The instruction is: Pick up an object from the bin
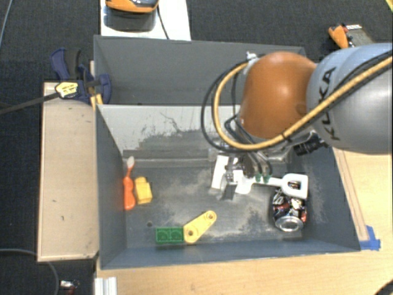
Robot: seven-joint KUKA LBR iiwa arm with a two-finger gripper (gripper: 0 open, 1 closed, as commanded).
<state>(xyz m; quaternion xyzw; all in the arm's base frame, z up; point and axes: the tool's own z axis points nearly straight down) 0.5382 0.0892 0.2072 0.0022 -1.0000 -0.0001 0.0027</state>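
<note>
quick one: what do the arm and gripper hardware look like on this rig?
Silver-grey, rounded arm link with black KUKA lettering. A domed orange cover sits at the wrist. Yellow and black cables loop round it. Below is a small white-and-dark gripper.

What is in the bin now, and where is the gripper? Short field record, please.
gripper: over the bare middle of the bin
right side: crushed can, white piece at its far end
front: green brick touching yellow flat piece
left side: orange stick beside yellow block
</note>
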